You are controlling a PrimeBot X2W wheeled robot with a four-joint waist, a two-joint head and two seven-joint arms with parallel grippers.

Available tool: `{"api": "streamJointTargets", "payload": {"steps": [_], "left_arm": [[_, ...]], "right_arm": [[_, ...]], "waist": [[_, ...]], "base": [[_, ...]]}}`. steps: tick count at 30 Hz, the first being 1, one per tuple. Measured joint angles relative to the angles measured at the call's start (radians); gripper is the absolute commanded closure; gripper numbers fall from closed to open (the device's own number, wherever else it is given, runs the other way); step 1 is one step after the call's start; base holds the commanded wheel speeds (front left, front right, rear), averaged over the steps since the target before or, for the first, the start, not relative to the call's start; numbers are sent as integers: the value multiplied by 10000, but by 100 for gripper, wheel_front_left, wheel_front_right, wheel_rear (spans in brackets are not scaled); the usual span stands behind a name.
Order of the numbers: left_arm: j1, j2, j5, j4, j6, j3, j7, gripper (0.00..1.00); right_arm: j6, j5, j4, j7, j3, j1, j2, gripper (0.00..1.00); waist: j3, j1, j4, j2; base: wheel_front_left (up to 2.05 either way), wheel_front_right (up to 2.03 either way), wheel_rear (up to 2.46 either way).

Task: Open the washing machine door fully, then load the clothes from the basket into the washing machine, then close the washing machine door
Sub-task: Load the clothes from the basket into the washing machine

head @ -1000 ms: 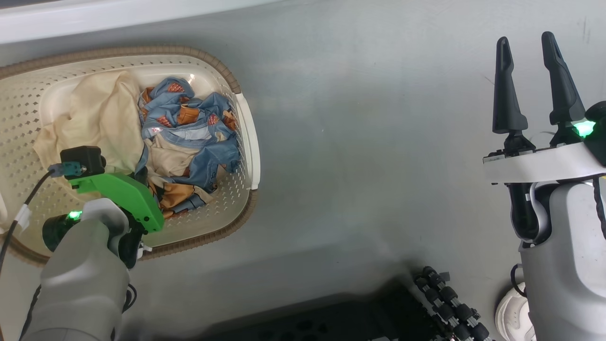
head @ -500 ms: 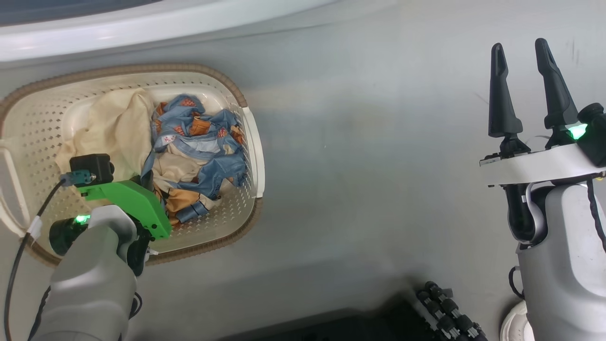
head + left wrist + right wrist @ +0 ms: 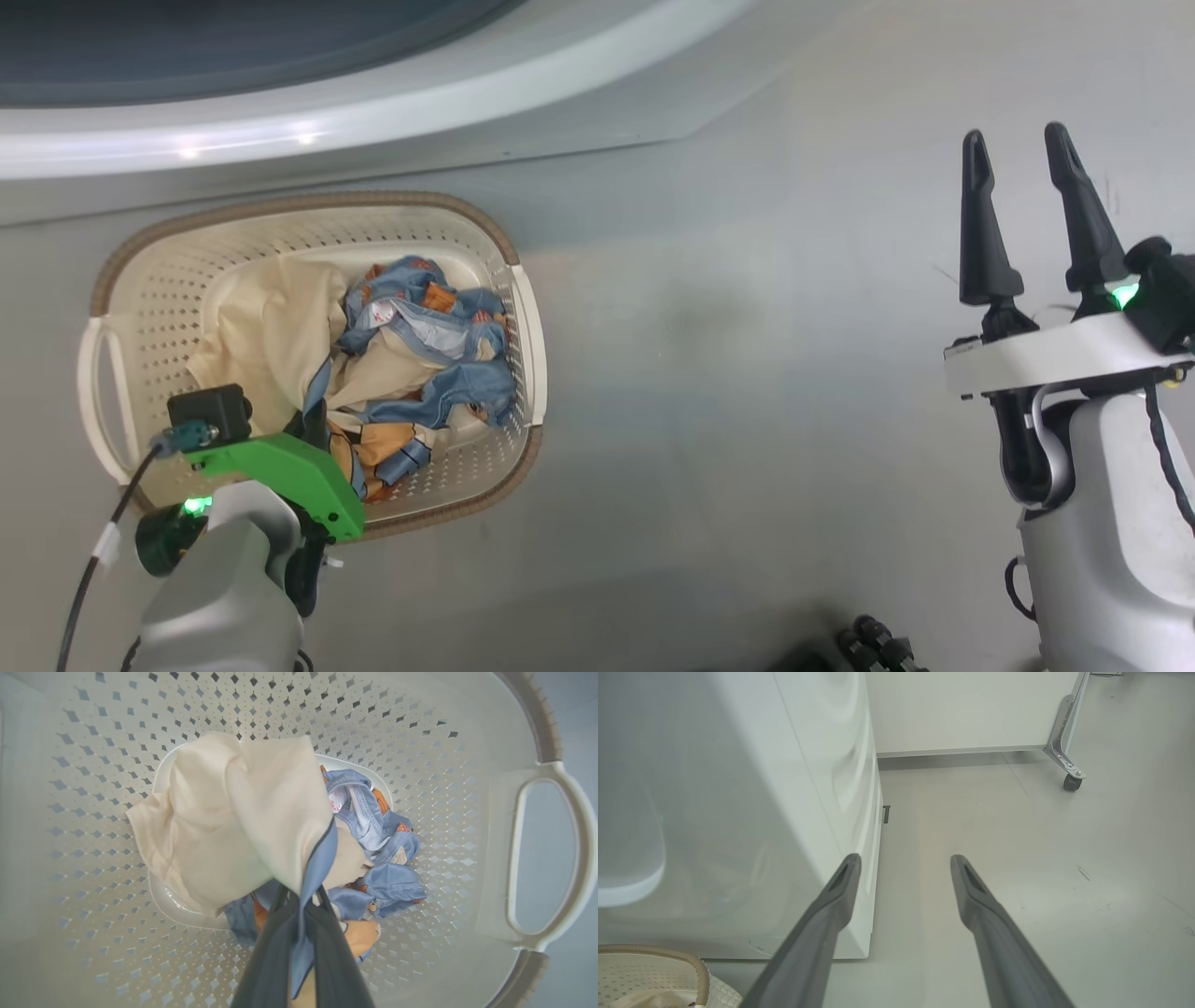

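**Basket** (image 3: 308, 199): cream, perforated, brown rim, standing on the floor (image 3: 747, 373). It serves as the landmark for every entry below.

**Clothes** (image 3: 439, 373): blue printed garments and a cream cloth (image 3: 233, 821), bunched in the basket's bottom.

**Left hand** (image 3: 301, 900): over the basket's near side, fingers pressed together and pinching a blue hem. The cream cloth drapes from that pinch.

**Right hand** (image 3: 1015, 133): well to the right of the basket over bare floor, fingers spread, holding nothing.

**Washing machine** (image 3: 822, 765): white, just beyond the basket. You cannot tell from here whether its door stands open.

**Step in hand (judged):** lifting a load out.
- Raise it straight up until the trailing cloth clears the basket's rim, so you do not drag the basket along.
- The pinch sits on a thin edge, so go slowly and expect it may slip.
- Then carry the load beyond the basket to the machine.

**Writing:** one small white tag (image 3: 335, 802) with red marks lies among the blue garments, too small to read. No brand is legible.
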Motion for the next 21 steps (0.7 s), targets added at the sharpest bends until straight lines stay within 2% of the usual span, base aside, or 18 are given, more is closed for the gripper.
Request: {"api": "streamJointTargets", "payload": {"steps": [8, 21], "left_arm": [[569, -121, -123, -119, 0, -92, -566, 100], [1554, -180, -554, -368, 0, -119, -826, 100]], "right_arm": [[0, -2, 182, 0, -123, 591, -178, 0], [0, -2, 410, 0, -54, 1450, -339, 0]], "waist": [[-1000, 0, 207, 0], [-2655, 0, 607, 0]], "base": [[0, 0, 0], [0, 0, 0]]}}
